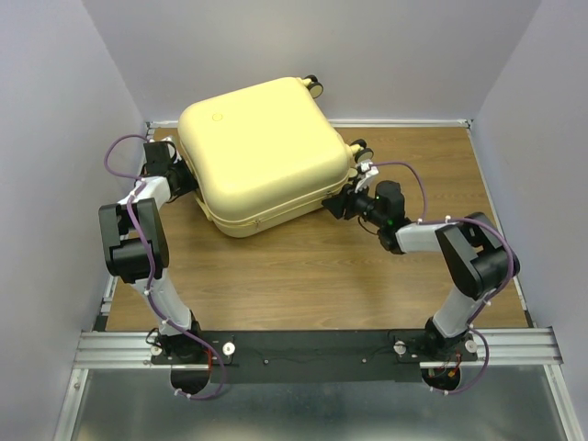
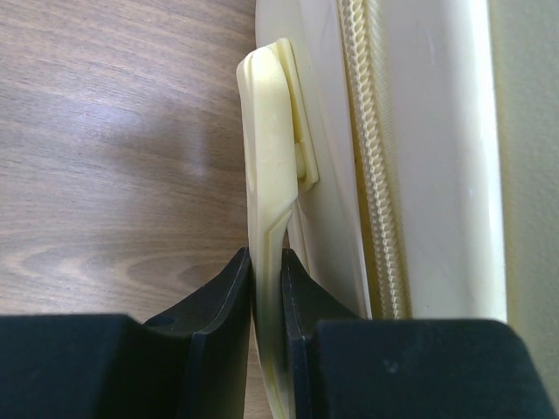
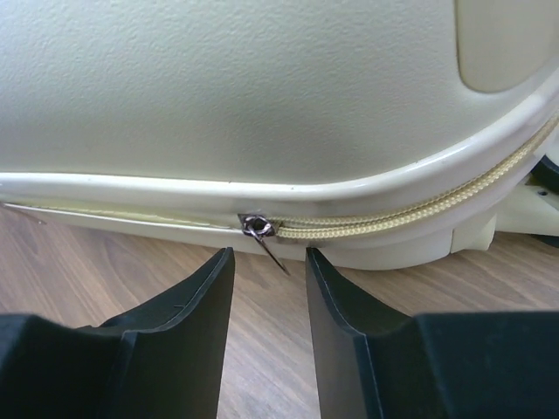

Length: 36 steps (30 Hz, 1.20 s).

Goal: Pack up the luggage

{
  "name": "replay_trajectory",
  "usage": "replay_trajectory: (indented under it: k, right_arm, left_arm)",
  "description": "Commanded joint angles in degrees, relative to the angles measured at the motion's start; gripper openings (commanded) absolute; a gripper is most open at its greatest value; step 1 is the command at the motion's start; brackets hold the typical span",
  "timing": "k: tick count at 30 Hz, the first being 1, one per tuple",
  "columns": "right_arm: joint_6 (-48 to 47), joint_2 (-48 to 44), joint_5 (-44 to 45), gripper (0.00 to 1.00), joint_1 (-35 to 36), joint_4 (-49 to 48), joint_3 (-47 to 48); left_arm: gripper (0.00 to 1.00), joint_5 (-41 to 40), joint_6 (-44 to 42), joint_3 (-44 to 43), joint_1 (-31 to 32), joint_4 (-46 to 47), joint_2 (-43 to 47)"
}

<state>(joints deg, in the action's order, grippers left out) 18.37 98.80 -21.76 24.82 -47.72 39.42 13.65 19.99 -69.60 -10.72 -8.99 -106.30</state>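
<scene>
The luggage [image 1: 262, 152] is a large pale-yellow hard-shell suitcase lying closed on the wooden table, wheels toward the back right. My left gripper [image 2: 266, 262] is shut on the suitcase's pale-yellow side handle [image 2: 269, 157] at its left edge, next to the zipper seam [image 2: 371, 157]. My right gripper [image 3: 269, 257] is open just in front of the suitcase's right side [image 3: 262, 96]. The metal zipper pull [image 3: 262, 234] hangs between the fingertips, apart from both. The seam is zipped to the right of the pull and looks unzipped to its left.
Grey walls enclose the table [image 1: 312, 276] on the left, back and right. The suitcase's black wheels [image 1: 315, 87] are on its right side. A metal rail [image 1: 312, 347] carries both arm bases at the near edge.
</scene>
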Motion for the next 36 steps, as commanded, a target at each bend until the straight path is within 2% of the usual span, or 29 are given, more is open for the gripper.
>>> replay_trajectory:
  k: [1, 4, 7, 8, 9, 13, 19, 22, 25, 31, 36]
  right_arm:
    - [0.4, 1.8, 3.0, 0.45, 0.5, -3.3, 1.8]
    - [1.0, 2.4, 2.5, 0.38, 0.5, -3.7, 2.2]
    - [1.4, 2.0, 1.9, 0.19, 0.5, -3.9, 2.3]
    - [1.5, 1.8, 2.1, 0.06, 0.4, -3.8, 2.1]
    - [1.7, 0.6, 3.6, 0.01, 0.4, -3.8, 1.6]
    - [-0.5, -2.7, 9.2, 0.0, 0.5, -2.2, -1.0]
    - [-8.0, -6.8, 23.3, 0.01, -0.6, 4.7, -1.4]
    - [-11.1, -7.8, 24.7, 0.01, -3.8, 5.9, -1.0]
    - [-14.1, -7.3, 22.1, 0.01, -8.4, 6.2, 0.0]
    - [-22.3, -1.4, 5.2, 0.01, -18.1, 6.0, 6.5]
    - [-25.9, 3.6, -8.4, 0.0, -22.9, 5.8, 13.0]
  left_arm:
    - [0.2, -0.6, -2.8, 2.4, 0.3, -4.6, -3.8]
    - [0.17, -0.8, -3.1, 2.3, 0.3, -4.6, -4.0]
    - [0.15, -0.7, -3.3, 2.1, 0.3, -4.7, -4.2]
    - [0.13, -0.6, -3.5, 2.2, 0.2, -4.7, -4.3]
    - [0.11, -0.2, -3.6, 2.0, 0.1, -4.5, -4.3]
    - [0.0, 2.2, -4.0, 1.6, -0.8, -4.5, -4.9]
    - [0.0, -1.6, -6.2, -1.3, -3.2, -6.5, -6.0]
    - [0.0, -1.3, -8.7, -4.3, -5.1, -7.5, -7.9]
    - [0.0, -1.7, -11.3, -8.3, -5.7, -8.5, -9.8]
    - [0.0, 0.6, -17.2, -20.5, -5.7, -12.5, -17.7]
    - [0.0, 2.4, -19.5, -31.8, -5.5, -14.9, -24.4]
